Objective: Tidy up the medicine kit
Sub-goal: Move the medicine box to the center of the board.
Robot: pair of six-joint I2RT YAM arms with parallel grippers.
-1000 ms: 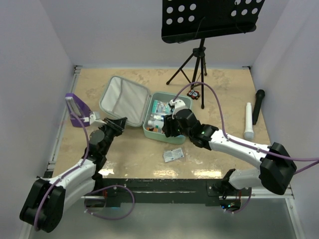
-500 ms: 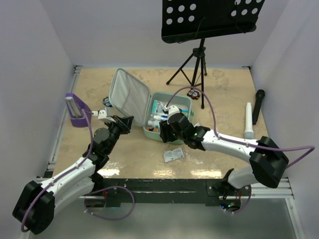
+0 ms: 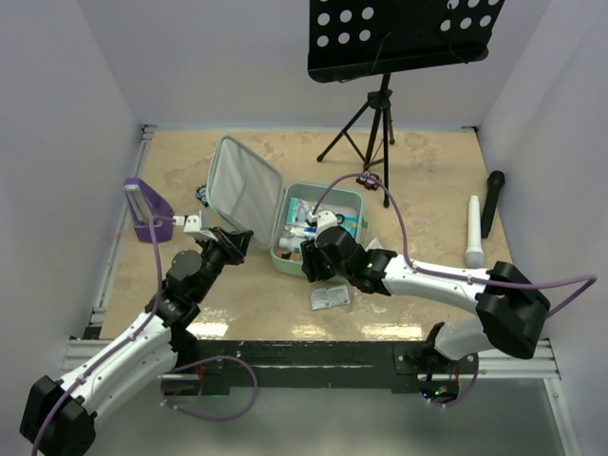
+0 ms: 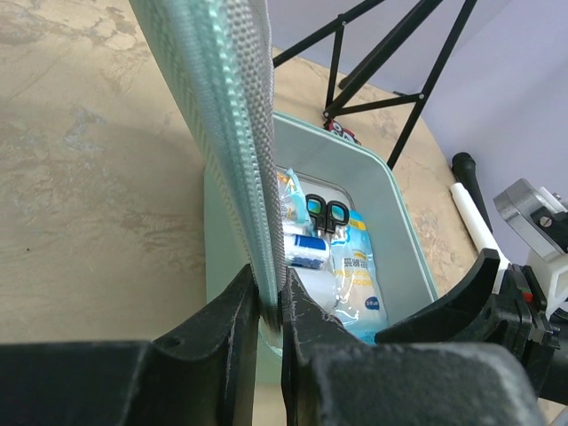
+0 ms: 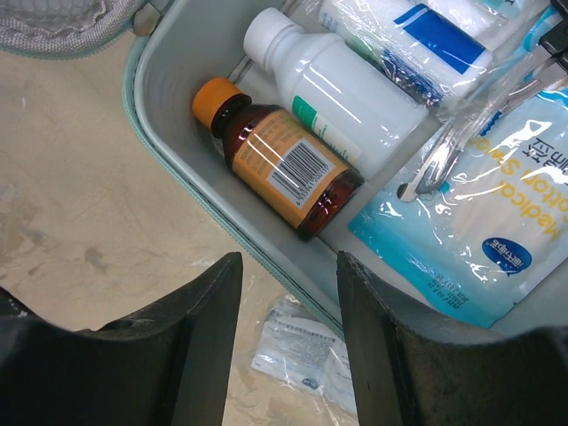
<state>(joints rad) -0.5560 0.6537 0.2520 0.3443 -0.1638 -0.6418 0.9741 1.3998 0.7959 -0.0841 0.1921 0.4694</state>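
My left jaws are clenched on the edge of the medicine kit's [image 4: 390, 200] lid [image 4: 222, 115], which stands upright between them. It looks light, soft and floppy, so the stiffer zipper rim seems the best hold. My right jaws hang released, empty, with the amber bottle [image 5: 284, 169] in the case beneath them.

White arm links [image 3: 128, 353], black joints [image 3: 513, 321], purple cables [image 3: 399, 217]
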